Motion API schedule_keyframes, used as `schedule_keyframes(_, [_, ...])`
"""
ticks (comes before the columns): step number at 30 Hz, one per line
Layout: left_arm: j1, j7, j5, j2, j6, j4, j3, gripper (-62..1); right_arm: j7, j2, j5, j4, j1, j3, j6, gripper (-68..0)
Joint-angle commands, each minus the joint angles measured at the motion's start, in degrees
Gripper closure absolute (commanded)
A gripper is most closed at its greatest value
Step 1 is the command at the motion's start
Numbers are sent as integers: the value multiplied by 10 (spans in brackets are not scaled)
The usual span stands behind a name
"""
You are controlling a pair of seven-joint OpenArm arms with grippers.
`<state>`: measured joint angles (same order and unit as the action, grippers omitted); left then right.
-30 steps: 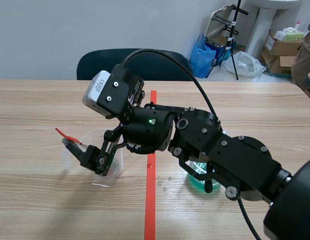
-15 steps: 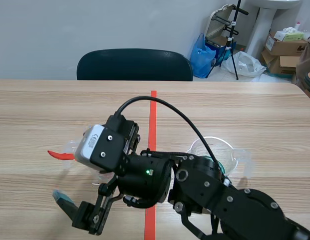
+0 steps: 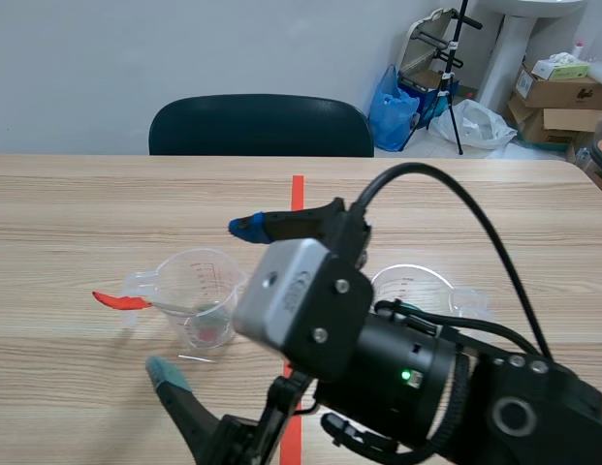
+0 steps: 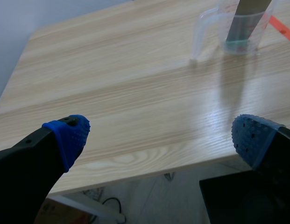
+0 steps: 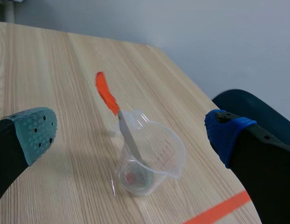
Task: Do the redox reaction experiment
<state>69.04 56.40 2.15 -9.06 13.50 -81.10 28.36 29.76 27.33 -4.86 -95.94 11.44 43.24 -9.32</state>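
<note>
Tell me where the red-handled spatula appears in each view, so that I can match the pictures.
Scene view: the spatula is at the left, leaning in the cup, its handle sticking out to the left.
Left wrist view: not in it.
Right wrist view: spatula leaning in the cup, handle up.
Shared landmark: the tape line.

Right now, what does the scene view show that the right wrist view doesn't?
Only the scene view: a second clear beaker, a blue bag and cardboard boxes. Only the right wrist view: nothing new, just a closer look into the measuring cup. Both: that cup holding a red-handled tool, the tape line, the chair.
</note>
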Motion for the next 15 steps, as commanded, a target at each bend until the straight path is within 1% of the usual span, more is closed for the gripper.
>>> schedule_keyframes(1, [-6, 5, -15, 15, -3, -25, -2, -623, 6, -1, 8, -20, 21, -36, 3, -679])
schedule_keyframes(3, [-17, -3, -39, 37, -3, -43, -2, -623, 0, 1, 9, -43, 58, -77, 3, -679])
schedule_keyframes(5, [-31, -21, -56, 60, -3, -64, -2, -623, 0, 1, 10, -62, 93, -119, 3, -679])
schedule_keyframes(10, [-78, -126, -98, 116, -3, -132, -2, -623, 0, 1, 30, -101, 162, -212, 3, -679])
schedule_keyframes(13, [-111, -162, -124, 148, 3, -163, -2, -623, -1, 2, 50, -122, 197, -260, 3, -679])
schedule_keyframes(15, [-133, -183, -135, 162, 15, -177, -5, -623, -7, 2, 62, -134, 220, -288, 1, -679])
